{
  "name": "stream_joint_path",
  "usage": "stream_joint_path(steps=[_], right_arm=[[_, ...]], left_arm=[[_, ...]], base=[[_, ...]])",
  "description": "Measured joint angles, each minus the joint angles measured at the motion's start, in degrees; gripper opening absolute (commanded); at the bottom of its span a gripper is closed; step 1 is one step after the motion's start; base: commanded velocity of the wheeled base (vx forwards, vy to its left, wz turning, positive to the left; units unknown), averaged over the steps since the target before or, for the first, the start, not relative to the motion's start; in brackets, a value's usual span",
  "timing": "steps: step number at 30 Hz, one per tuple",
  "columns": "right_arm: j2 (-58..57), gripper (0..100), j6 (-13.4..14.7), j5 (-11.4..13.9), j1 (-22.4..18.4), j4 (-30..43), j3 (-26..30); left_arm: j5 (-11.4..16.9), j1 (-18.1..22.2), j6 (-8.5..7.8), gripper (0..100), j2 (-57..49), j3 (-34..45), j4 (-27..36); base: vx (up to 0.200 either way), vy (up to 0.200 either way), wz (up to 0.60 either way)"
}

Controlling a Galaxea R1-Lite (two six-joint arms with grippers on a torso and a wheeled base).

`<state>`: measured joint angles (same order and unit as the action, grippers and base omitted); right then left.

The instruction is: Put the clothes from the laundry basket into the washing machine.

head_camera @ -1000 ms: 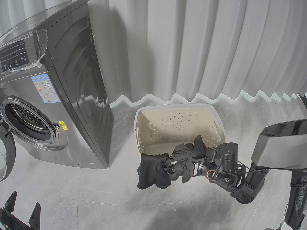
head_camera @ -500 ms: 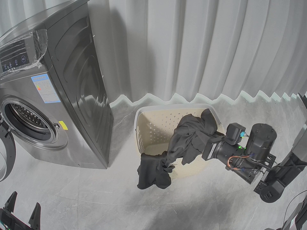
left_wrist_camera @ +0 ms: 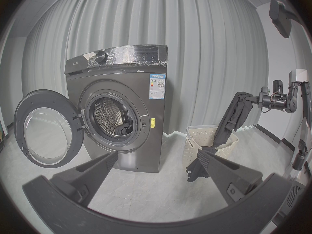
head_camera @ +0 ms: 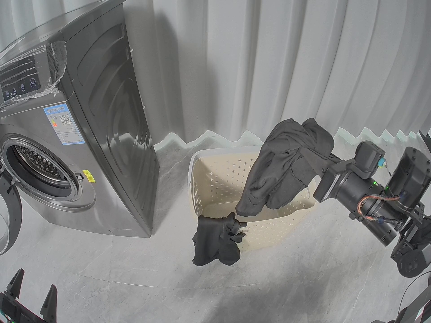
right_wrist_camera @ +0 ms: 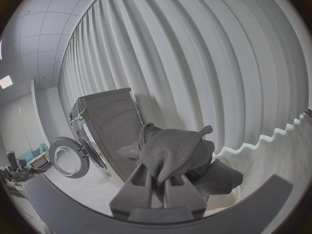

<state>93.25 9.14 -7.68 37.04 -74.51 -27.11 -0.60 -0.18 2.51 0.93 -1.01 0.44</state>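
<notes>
R gripper is clamped on a bunched fold of a dark garment. The rest hangs down, tail end low inside the basket.

Risks:
- The grip is on a loose bunch, so the cloth could slip out on the swing over to the washer.
- The tail hangs near a 2nd garment draped over the basket's front rim. Can't tell if they touch. If tangled, that one gets dragged onto the floor.
- The long tail may catch the door or miss the drum.

L gripper is open, low, well apart.

curtain: white, pleated (hem wavy) | floor: grey marble
</notes>
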Motion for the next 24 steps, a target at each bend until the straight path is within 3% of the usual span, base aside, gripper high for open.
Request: stream_joint_path(steps=[12, 21, 24], right_arm=[[-6.4, 0, -0.2, -0.8, 0.4, 3.0, 0.3], [-6.9, 0, -0.1, -0.8, 0.4, 3.0, 0.7], [-6.9, 0, -0.1, -0.8, 0.4, 3.0, 0.8]], left_arm=[[0.1, 0.0, 0.02, 100, 0.0, 0.0, 0.0], [0.1, 0.0, 0.02, 100, 0.0, 0.0, 0.0], [0.1, 0.0, 0.02, 100, 0.0, 0.0, 0.0]], base=[[0.0, 0.0, 0.0], [-0.2, 0.0, 0.0], [0.0, 0.0, 0.0]])
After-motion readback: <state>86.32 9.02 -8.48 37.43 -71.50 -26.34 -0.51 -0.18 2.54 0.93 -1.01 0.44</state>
